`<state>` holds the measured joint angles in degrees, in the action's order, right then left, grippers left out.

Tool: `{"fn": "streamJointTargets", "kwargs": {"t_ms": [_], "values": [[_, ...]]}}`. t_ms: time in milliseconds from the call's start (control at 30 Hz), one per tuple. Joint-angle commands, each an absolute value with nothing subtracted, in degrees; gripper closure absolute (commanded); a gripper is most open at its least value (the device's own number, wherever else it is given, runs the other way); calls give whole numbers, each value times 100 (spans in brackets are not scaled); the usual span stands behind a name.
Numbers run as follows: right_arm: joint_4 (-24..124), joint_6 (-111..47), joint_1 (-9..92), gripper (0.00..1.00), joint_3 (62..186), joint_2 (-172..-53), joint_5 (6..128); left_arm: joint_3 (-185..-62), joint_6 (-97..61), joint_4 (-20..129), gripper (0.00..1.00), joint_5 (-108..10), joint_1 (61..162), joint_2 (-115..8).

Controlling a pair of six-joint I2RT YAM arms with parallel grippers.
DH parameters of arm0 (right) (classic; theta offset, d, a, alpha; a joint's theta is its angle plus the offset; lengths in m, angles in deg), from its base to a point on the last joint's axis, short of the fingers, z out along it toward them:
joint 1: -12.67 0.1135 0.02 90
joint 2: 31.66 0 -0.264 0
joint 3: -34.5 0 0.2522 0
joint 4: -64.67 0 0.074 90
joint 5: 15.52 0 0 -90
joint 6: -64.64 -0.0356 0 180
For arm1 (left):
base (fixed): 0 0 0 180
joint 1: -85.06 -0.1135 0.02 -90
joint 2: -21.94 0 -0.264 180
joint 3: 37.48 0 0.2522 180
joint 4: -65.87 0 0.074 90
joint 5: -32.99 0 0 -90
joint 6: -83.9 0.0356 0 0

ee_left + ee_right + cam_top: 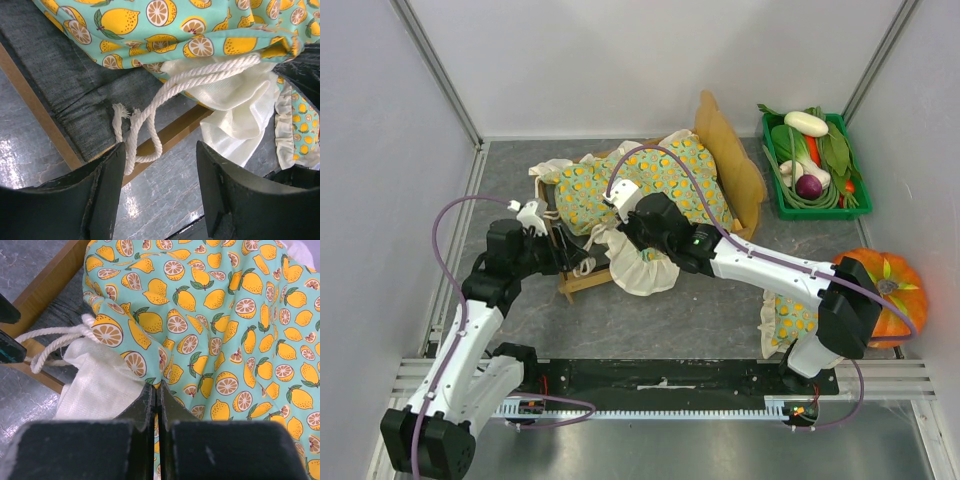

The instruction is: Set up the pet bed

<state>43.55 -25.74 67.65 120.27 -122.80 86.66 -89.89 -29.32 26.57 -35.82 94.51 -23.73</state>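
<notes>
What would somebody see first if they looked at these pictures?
Probably the bright lemon blanket, rumpled over the little wooden bed in the middle of the table. Next comes the big orange pumpkin at the right edge, then the green crate of vegetables at the far right.

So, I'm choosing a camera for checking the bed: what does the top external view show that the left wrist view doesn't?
Only top external: the pet bed's wavy headboard, the vegetable crate, the pumpkin. Only left wrist: the rope's frayed end beside the open left fingers. Both: the lemon-print blanket and the bed's wooden rail.
</notes>
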Motion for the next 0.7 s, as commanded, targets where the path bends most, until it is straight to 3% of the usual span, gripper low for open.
{"fn": "streamJointTargets", "kwargs": {"t_ms": [0, 233, 433, 467, 500, 667], "values": [[4466, -2492, 6681, 100, 12174, -12281, 8476, -8921, -2702, 2987, 36, -3249, 9472, -2604], [4466, -2492, 6619, 100, 12262, -12316, 8283, -8982, -2675, 2890, 47, -3319, 9508, -2948], [4466, -2518, 6558, 100, 12297, -12307, 8212, -9026, -2649, 2785, 80, -3302, 9508, -2974], [4466, -2527, 6558, 100, 12297, -12298, 8186, -9052, -2640, 2742, 94, -3250, 9508, -2983], [4458, -2527, 6558, 100, 12288, -12281, 8177, -9148, -2631, 2663, 98, -3223, 9499, -2974], [4475, -2527, 6531, 100, 12262, -12246, 8107, -9684, -2667, 2346, 98, -2960, 9499, -2693]]}}
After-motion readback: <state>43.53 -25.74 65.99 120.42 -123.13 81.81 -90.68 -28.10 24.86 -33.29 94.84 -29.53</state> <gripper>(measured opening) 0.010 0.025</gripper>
